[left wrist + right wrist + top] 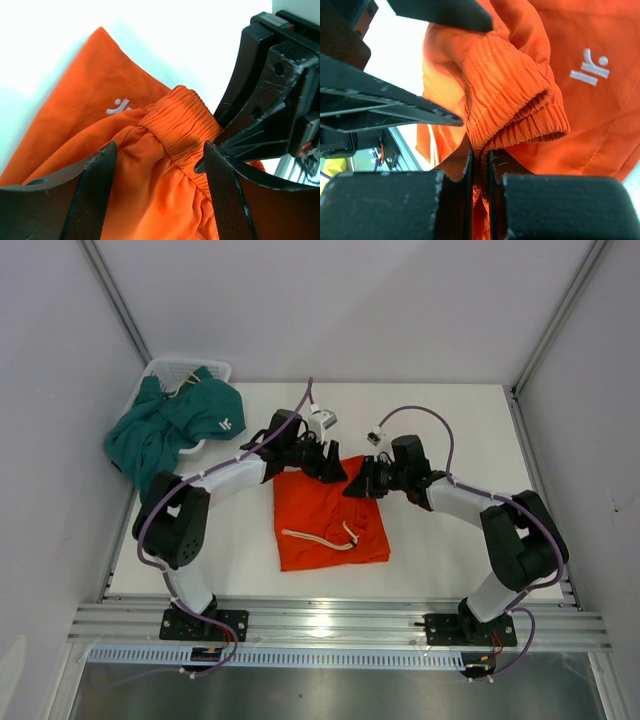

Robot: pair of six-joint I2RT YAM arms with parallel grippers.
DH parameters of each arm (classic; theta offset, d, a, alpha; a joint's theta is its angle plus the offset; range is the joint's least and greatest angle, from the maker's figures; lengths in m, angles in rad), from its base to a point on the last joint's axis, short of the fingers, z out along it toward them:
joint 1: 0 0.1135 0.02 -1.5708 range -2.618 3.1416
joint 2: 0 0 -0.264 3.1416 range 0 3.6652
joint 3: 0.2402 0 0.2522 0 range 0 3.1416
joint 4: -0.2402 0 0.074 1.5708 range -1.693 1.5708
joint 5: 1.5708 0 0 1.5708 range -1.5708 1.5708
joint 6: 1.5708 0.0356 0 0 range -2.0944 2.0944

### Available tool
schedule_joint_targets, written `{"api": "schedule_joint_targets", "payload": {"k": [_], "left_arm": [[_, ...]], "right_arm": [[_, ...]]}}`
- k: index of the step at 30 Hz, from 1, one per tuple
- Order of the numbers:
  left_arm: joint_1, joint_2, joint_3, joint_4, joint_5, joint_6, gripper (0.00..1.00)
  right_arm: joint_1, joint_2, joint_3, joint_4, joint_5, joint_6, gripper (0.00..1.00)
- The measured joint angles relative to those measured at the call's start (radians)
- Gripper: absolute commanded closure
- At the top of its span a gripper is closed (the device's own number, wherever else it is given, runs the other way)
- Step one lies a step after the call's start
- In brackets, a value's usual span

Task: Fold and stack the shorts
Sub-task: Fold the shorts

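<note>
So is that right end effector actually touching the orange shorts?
Touching. The right wrist view shows the right end effector pinched shut on a fold of the orange shorts.

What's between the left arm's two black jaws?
The elastic waistband of the orange shorts, lying between the open jaws, in the left wrist view.

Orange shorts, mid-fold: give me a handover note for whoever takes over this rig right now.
Left gripper: open, fingers either side of the elastic waistband, not gripping.
Right gripper: shut on that waistband of the orange-red fabric shorts.
Those shorts lie mid white table, far edge lifted; teal green fabric shorts lie crumpled over the white mesh plastic basket, far-left corner.
Done: nothing stacked. Left: finish the orange fold, fold the teal pair, stack.
</note>
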Motion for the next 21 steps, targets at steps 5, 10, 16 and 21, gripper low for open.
{"api": "schedule_joint_targets", "payload": {"k": [5, 10, 16, 21], "left_arm": [[-0.005, -0.042, 0.016, -0.023, -0.066, -0.011, 0.27], [-0.006, -0.047, 0.016, -0.042, -0.119, -0.011, 0.27], [-0.01, -0.063, -0.012, -0.049, -0.166, -0.011, 0.27], [-0.024, -0.067, -0.034, -0.048, -0.206, -0.011, 0.27]], "right_arm": [[-0.038, -0.005, 0.02, -0.008, 0.0, -0.005, 1.0], [-0.092, 0.049, 0.041, 0.008, -0.011, -0.007, 1.0], [-0.157, 0.167, 0.012, 0.058, -0.02, 0.011, 1.0], [-0.192, 0.192, -0.01, 0.078, -0.019, 0.035, 0.68]]}}
